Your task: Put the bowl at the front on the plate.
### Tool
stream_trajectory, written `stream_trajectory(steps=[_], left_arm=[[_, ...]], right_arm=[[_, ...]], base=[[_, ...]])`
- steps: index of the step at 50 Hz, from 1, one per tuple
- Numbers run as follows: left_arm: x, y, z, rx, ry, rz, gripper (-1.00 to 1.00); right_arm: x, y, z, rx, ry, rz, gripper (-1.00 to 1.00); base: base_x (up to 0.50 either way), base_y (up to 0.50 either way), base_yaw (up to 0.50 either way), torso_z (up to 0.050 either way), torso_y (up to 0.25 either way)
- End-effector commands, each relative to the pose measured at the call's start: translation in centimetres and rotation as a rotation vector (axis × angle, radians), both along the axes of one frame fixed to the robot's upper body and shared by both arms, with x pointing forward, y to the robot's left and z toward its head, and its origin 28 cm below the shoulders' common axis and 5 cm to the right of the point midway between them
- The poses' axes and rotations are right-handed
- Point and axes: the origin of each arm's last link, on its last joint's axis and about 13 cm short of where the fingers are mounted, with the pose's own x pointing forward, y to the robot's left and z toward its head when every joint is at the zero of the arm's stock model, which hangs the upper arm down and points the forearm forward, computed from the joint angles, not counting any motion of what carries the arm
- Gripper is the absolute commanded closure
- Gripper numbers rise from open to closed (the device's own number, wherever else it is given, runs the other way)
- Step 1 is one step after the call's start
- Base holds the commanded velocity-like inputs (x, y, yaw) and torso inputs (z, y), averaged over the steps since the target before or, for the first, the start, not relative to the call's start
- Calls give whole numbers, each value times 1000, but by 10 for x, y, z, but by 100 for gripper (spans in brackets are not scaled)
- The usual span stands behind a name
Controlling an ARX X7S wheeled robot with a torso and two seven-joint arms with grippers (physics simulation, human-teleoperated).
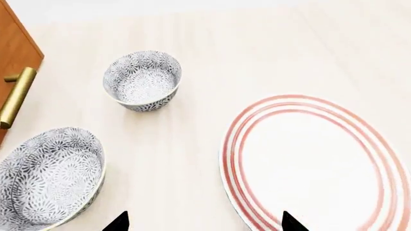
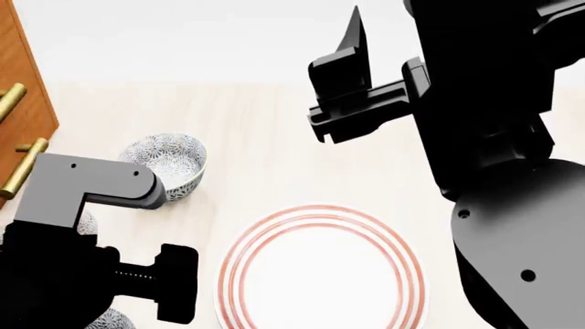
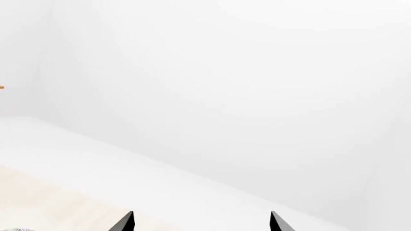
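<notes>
The plate [image 2: 320, 274] is white with thin red rings and lies low in the middle of the head view; the left wrist view shows the plate [image 1: 314, 163] too. Three patterned bowls stand in a row left of it. The bowl at the front [image 2: 114, 319] is a sliver under my left arm [image 2: 92, 274]. A second bowl [image 2: 87, 223] peeks out behind that arm, and the farthest bowl [image 2: 164, 164] is mostly in view. My left gripper [image 1: 204, 224] is open, above bare table between the plate's rim and a close bowl [image 1: 48, 178]. My right gripper [image 3: 202, 222] is open, raised and empty.
A brown cabinet [image 2: 18, 103] with brass handles [image 2: 23, 168] stands at the left, close to the farthest bowl [image 1: 142, 81]. The right arm [image 2: 494, 137] fills the right side of the head view. The right wrist view shows only the white wall and a strip of table.
</notes>
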Motion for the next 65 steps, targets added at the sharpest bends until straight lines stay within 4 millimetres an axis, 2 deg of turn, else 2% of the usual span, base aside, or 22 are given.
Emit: stream_trajectory(steps=[1, 31, 48, 65], left_arm=[[-2, 0, -9, 16, 76, 14, -100], [-17, 3, -33, 66, 208, 38, -100], [-23, 5, -60, 95, 260, 27, -100], [-27, 5, -70, 113, 295, 23, -100]], right_arm=[[0, -1, -1, 0, 0, -2, -100], [0, 0, 1, -3, -3, 2, -100], [1, 1, 1, -7, -6, 6, -100], [0, 1, -1, -8, -3, 7, -100]], base=[[0, 0, 0, 0, 0], [0, 0, 0, 0, 0], [0, 0, 0, 0, 0], [0, 0, 0, 0, 0]])
